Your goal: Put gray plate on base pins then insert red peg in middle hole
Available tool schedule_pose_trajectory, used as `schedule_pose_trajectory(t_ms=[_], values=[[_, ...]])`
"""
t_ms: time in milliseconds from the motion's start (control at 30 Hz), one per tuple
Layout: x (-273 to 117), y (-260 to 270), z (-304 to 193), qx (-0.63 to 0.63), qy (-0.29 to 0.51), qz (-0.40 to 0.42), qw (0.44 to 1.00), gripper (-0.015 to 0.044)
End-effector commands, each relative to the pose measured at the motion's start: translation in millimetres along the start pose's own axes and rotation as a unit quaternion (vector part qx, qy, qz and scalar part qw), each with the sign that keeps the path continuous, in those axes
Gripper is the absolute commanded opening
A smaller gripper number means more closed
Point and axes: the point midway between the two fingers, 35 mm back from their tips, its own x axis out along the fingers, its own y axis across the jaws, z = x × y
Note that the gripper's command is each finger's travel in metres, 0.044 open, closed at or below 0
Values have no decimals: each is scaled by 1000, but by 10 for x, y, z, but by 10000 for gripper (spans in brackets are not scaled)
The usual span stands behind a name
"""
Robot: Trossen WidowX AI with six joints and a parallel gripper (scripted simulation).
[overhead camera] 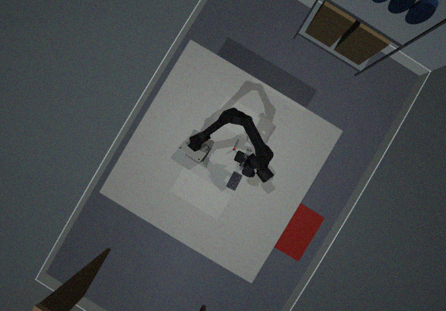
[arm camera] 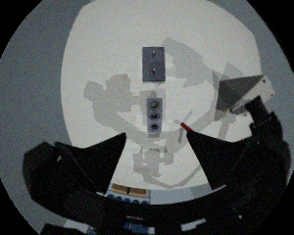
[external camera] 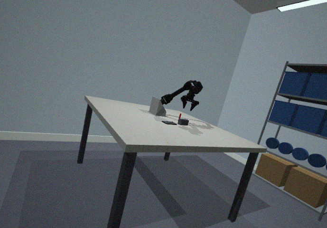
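The gray plate is a narrow block with three holes in a row. It lies on the table apart from the base. The base is a flat dark rectangle; its two pins show in the wrist view. The red peg stands upright beside the plate, and in the wrist view its lower end is close to the right fingertip's outline. My gripper is open and empty, pointing down well above the table. It hides the plate in the top view.
The pale table carries everything. The arm's gray wedge-shaped mount stands on the far side of the peg from the plate. A shelf with blue bins and brown boxes stands beyond the table.
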Motion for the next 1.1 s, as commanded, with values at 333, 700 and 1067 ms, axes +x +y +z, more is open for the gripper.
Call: schedule_pose_trajectory(t_ms=[333, 700, 1067], values=[[641, -25, -11, 12, 8, -2, 1000, 440], [794, -21, 5, 12, 8, -2, 1000, 440], [961, -11, 9, 12, 8, -2, 1000, 440]])
